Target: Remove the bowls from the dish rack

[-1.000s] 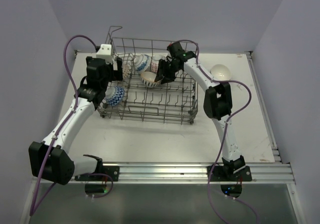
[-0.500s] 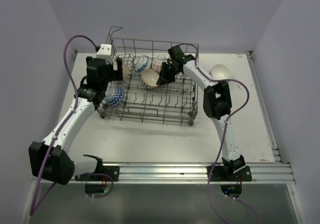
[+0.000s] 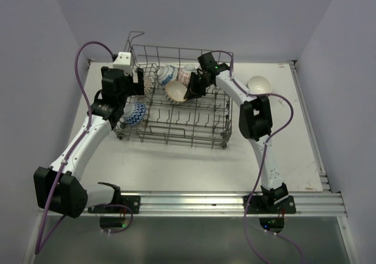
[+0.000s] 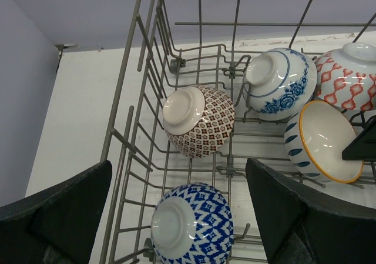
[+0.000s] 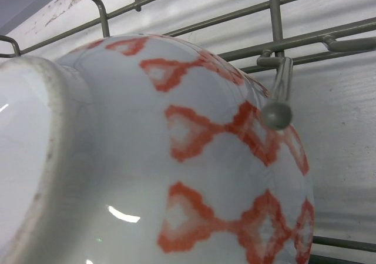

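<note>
The grey wire dish rack (image 3: 176, 136) holds several bowls. In the left wrist view they are a brown-patterned bowl (image 4: 197, 120), a blue diamond bowl (image 4: 191, 223), a blue floral bowl (image 4: 276, 82), a red-patterned bowl (image 4: 349, 76) and a yellow-rimmed, blue-dashed bowl (image 4: 323, 140). My right gripper (image 3: 189, 89) is shut on the rim of the yellow-rimmed bowl (image 3: 175, 92), which is tipped up. The red-patterned bowl (image 5: 194, 158) fills the right wrist view and hides the fingers. My left gripper (image 4: 179, 170) hangs open over the rack's left end, above the blue diamond bowl.
A plain white bowl (image 3: 260, 86) sits upright on the white table right of the rack. Upright tines (image 5: 276, 114) and the rack's tall wire walls (image 4: 126, 99) surround the bowls. Purple walls close in on both sides.
My right gripper has shut on the yellow-rimmed bowl's rim, and the bowl has tipped up with its inside showing more. The left arm has not moved.
</note>
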`<state>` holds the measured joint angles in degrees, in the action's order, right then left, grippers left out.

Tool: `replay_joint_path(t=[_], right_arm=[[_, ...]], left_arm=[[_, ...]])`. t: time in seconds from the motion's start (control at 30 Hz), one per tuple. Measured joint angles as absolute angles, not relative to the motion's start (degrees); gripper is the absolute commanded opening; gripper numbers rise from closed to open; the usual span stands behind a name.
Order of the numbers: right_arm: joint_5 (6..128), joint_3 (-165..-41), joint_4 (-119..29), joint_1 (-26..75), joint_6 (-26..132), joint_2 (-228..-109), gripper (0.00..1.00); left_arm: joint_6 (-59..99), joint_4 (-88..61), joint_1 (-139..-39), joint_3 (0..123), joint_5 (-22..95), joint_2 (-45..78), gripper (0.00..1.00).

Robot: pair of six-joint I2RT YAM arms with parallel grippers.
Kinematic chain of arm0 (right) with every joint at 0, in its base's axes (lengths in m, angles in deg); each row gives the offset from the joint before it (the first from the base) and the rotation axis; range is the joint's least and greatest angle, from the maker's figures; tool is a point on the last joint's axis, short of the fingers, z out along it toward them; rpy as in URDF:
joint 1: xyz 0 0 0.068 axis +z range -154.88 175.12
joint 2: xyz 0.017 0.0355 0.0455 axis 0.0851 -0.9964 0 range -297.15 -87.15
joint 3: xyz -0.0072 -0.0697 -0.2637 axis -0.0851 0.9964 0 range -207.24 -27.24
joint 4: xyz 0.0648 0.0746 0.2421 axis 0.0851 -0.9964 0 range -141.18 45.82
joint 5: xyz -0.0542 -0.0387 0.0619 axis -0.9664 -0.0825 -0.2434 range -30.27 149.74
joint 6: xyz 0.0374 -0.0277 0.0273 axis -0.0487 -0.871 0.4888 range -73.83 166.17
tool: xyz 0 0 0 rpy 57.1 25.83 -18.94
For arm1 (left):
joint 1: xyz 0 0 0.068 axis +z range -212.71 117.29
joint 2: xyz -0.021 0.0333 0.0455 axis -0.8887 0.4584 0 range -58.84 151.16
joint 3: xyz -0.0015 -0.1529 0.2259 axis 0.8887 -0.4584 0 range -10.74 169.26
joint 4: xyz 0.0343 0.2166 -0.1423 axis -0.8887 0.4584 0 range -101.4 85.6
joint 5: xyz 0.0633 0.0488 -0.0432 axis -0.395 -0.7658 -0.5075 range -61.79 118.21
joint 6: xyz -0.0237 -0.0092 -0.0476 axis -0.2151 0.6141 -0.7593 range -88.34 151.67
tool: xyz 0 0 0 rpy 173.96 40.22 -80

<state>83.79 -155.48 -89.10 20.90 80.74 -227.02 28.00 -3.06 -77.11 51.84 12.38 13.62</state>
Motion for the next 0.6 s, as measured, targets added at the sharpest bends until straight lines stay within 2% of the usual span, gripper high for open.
replay_joint_path(t=[0.6], right_arm=[[88.36, -140.36, -74.48, 20.62, 88.76, -220.22, 0.0]], left_arm=[[28.0, -2.74, -77.11, 51.95, 12.36, 13.62, 1.0]])
